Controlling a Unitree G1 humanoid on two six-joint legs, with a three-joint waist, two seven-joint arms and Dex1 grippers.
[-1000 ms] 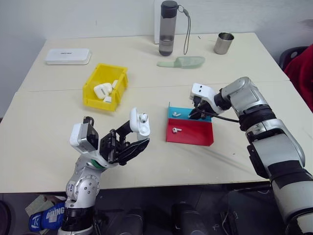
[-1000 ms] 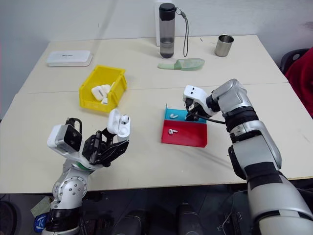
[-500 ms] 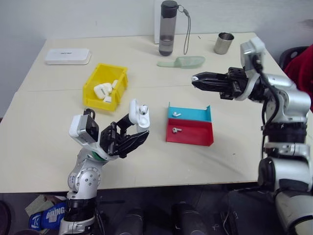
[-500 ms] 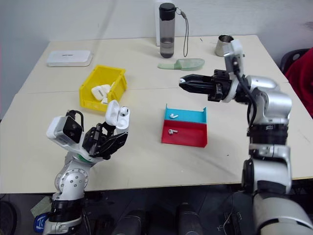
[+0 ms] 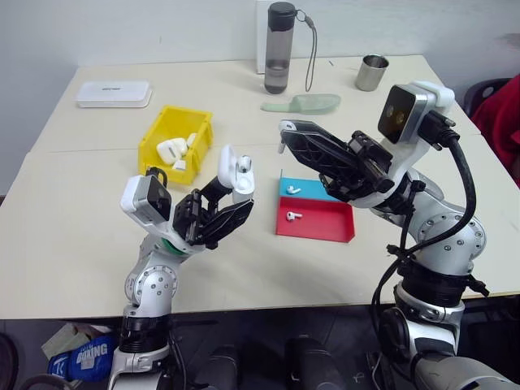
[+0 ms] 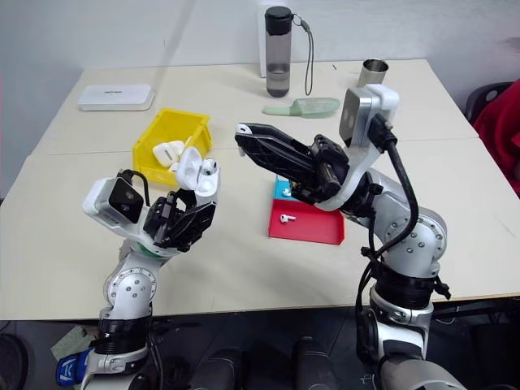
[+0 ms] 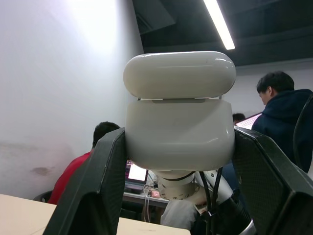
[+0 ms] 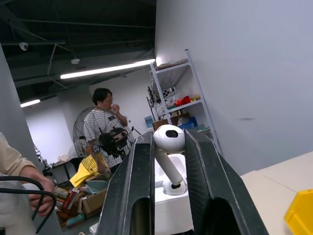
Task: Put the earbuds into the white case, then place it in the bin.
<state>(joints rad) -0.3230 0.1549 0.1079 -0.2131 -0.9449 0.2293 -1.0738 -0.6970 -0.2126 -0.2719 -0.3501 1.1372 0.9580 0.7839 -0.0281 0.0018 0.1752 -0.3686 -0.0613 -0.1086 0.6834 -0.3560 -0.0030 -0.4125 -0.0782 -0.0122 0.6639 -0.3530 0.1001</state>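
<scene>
White case [image 5: 234,174] open, upright above table; yellow bin [image 5: 175,145] behind it

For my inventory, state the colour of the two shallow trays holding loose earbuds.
One shallow plastic tray is red, the other blue; clearest in the left eye view.

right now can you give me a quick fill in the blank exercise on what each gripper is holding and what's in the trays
1. The left gripper is shut on the glossy white pebble-shaped case, whose hinged lid stands ____.
2. The right gripper pinches a tiny white ____ between its black fingers.
3. One small white earbud lies in the shallow ____ tray.
4. The bright yellow plastic bin already holds white ____.

Missing words: open; earbud; red; cases
</scene>
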